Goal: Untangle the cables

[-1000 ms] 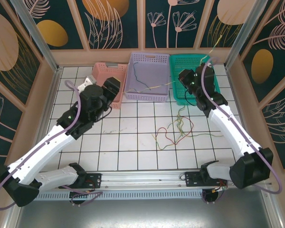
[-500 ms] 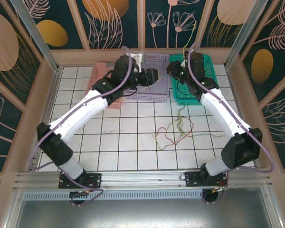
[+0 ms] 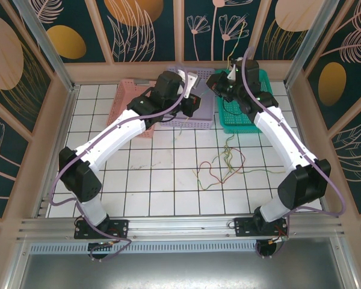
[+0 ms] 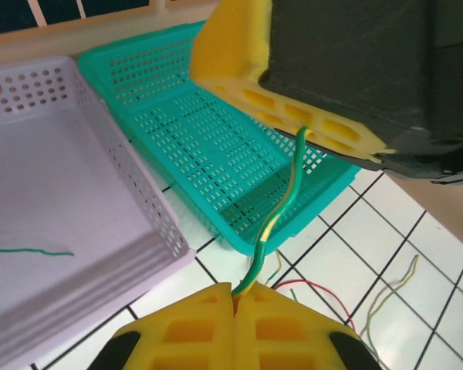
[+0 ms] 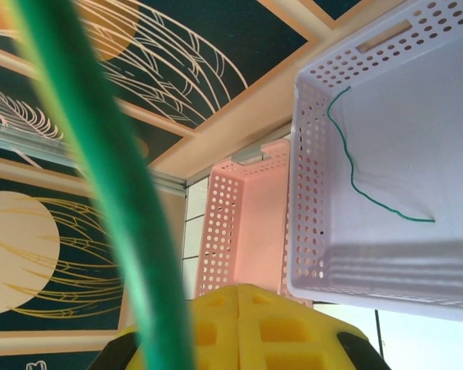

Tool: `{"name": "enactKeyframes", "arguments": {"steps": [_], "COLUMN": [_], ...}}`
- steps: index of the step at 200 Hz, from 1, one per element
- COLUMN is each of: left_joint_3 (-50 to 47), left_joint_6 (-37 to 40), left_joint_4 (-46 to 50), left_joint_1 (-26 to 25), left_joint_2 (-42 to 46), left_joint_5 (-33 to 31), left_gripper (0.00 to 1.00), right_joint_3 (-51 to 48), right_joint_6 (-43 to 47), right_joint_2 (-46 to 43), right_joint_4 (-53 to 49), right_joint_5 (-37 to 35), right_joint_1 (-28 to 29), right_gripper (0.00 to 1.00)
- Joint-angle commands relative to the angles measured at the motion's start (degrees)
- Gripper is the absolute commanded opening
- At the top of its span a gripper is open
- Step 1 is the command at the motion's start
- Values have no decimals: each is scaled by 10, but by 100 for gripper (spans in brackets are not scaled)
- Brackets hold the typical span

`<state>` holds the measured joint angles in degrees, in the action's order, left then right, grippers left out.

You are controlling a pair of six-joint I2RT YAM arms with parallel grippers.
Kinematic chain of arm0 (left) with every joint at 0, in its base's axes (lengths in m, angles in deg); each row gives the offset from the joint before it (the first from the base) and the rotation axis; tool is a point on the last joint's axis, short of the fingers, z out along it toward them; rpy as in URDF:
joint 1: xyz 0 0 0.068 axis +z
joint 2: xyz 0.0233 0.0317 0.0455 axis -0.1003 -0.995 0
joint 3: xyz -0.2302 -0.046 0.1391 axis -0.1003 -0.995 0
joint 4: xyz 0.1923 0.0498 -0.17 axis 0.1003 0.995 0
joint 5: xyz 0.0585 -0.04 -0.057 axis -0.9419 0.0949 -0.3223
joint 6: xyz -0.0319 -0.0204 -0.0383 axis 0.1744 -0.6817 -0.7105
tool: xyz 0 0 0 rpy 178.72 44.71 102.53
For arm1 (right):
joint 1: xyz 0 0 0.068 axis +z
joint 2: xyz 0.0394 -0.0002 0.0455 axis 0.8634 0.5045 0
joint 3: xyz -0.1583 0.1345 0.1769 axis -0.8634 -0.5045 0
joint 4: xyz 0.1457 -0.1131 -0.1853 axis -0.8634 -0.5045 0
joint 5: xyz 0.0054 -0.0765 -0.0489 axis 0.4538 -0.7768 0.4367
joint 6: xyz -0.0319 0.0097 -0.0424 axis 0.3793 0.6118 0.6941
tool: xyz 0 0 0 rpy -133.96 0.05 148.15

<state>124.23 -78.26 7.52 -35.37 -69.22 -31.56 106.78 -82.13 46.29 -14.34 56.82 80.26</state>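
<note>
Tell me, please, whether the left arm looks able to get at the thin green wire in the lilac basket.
Probably not yet: the thin green wire lies uncovered in the lilac perforated plastic basket, but the left tool is shut on a green-and-yellow wire.

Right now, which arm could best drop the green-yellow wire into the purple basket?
Probably the left. The left jaws pinch the green-yellow wire over the purple basket; the right jaws pinch it over the purple basket's right side.

the green cable (image 5: 100, 177) is a close blur, cut off by the top edge.
</note>
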Motion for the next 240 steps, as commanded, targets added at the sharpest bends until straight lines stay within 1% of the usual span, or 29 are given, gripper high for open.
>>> {"name": "enactKeyframes", "arguments": {"steps": [1, 44, 62, 71, 91, 94, 103, 115, 132, 156, 178, 192, 219, 240], "left_joint_3": [-4, -6, -16, -22, -34, -37, -50, -69, -73, -86, -92, -82, -70, -75], "left_joint_6": [6, -17, -52, -73, -121, -130, -150, -166, -165, -173, -173, -171, -177, -195], "left_joint_4": [-21, -40, -62, -72, -93, -98, -122, -151, -154, -159, -156, -133, -91, -96], "left_joint_1": [5, 9, 21, 29, 59, 63, 77, 87, 90, 90, 91, 98, 134, 177], "left_joint_2": [12, 17, 20, 23, 25, 40, 50, 60, 61, 66, 70, 68, 65, 59], "left_joint_5": [-17, 32, 51, 51, 46, 48, 59, 78, 91, 91, 72, 43, -20, -43], "left_gripper": [0, 0, 0, 0, 0, 0, 0, 0, 0, 0, 0, 0, 0, 0], "right_joint_3": [4, -7, -7, -8, -11, -12, -12, -8, -3, -2, -9, -18, -40, -80], "right_joint_6": [-9, -8, -10, -11, -12, -12, -14, -16, -21, -34, -61, -66, -45, -42], "right_joint_2": [4, 5, 12, 14, 8, 8, 6, 6, 6, 3, -2, -19, -72, -109], "right_joint_4": [-14, -24, -29, -31, -31, -30, -27, -24, -22, -10, 5, 20, 34, 63], "right_joint_5": [14, 35, 51, 60, 64, 65, 71, 80, 87, 95, 102, 85, 3, -21], "right_joint_1": [-17, -40, -46, -49, -54, -55, -56, -57, -57, -61, -70, -76, -80, -81], "right_gripper": [0, 0, 0, 0, 0, 0, 1, 6, 21, 22, 42, 49, 58, 59]}}
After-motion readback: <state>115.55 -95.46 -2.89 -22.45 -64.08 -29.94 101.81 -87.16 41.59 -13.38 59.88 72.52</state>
